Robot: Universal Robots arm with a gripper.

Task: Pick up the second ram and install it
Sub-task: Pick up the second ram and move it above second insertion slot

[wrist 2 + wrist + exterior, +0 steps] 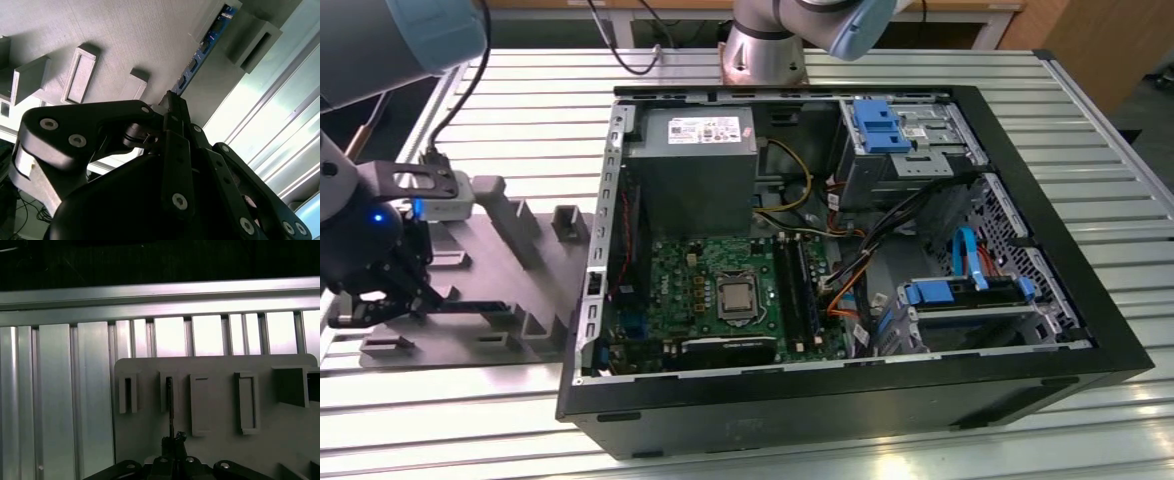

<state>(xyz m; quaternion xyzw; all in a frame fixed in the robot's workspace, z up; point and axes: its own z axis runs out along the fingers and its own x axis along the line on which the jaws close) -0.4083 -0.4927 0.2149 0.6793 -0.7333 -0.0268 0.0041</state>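
Matte black on the jointed gripper (171,100); blue with black chips on the thin memory stick (202,47); pale grey on the slotted plastic plate (125,35); silver ribs across the aluminium table (55,405).

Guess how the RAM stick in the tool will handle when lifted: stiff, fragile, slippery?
Probably stiff and light: the second ram is a thin flat board. Likely to pivot or slip, since the tool pinches only one end. Probably fragile at its exposed chips, so avoid scraping the grey fixture.
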